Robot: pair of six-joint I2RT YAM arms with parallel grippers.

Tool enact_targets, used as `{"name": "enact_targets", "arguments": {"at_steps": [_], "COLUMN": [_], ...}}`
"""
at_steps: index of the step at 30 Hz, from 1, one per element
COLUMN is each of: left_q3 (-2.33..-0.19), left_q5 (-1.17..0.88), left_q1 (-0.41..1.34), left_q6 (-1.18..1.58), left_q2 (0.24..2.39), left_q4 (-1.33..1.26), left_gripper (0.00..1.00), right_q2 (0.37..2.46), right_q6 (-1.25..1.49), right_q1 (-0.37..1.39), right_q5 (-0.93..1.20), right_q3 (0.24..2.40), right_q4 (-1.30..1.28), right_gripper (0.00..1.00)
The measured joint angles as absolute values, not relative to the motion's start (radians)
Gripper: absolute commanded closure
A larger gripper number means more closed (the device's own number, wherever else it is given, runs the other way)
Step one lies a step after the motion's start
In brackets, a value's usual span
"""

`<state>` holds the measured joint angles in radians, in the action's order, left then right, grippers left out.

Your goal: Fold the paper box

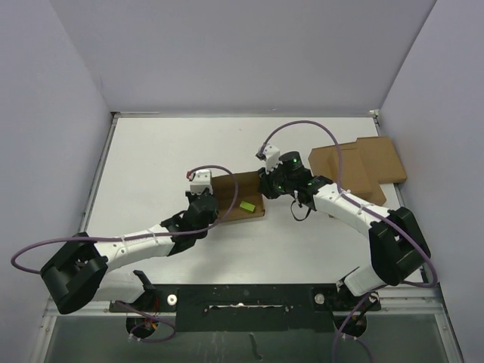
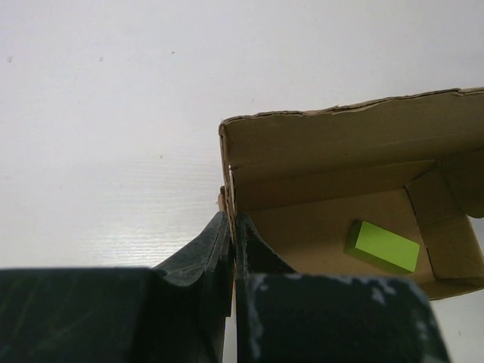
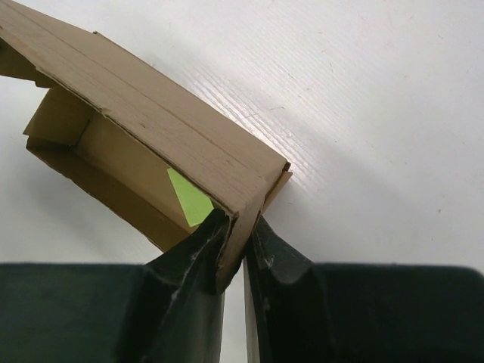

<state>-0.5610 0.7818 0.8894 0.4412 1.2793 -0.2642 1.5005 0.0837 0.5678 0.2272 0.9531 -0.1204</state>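
The paper box (image 1: 240,195) is sitting pretty much in the middle of the top view on the white table (image 1: 166,151), half formed, with its open side facing up at the camera. A little green block (image 1: 246,205) is lying inside it, toward the lower right of the box.

The left fingers (image 1: 211,199) are gripping the box at its left end. In the left wrist view they (image 2: 225,233) are closed down tight on the thin end wall at the lower centre of the frame, one finger on each side of the cardboard, with the block (image 2: 382,246) showing off to the right.

The right fingers (image 1: 265,189) are doing the same at the right end. In the right wrist view they (image 3: 221,227) are squeezing the box's corner edge at the lower centre, nearly shut with just cardboard between them.

A flat cardboard slab (image 1: 363,162) is lying in the upper right of the top view, well apart from the box
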Motion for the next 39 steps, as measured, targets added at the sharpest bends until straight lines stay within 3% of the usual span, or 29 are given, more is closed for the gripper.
{"name": "enact_targets", "arguments": {"at_steps": [28,32,39], "left_q3": [-0.522,-0.516,-0.493], "left_q5": [0.813,0.812,0.779], "left_q1": [0.960,0.969,0.986], "left_q6": [0.495,0.505,0.533], "left_q2": [1.264,1.261,1.189], "left_q4": [-0.237,-0.229,-0.162], "left_gripper": [1.00,0.92,0.70], "right_q2": [1.466,1.466,1.466], "right_q6": [0.021,0.011,0.004], "right_q1": [0.604,0.605,0.609], "right_q5": [0.175,0.169,0.157], "right_q3": [0.887,0.884,0.878], "right_q4": [-0.150,-0.153,-0.153], "right_gripper": [0.84,0.84,0.84]}}
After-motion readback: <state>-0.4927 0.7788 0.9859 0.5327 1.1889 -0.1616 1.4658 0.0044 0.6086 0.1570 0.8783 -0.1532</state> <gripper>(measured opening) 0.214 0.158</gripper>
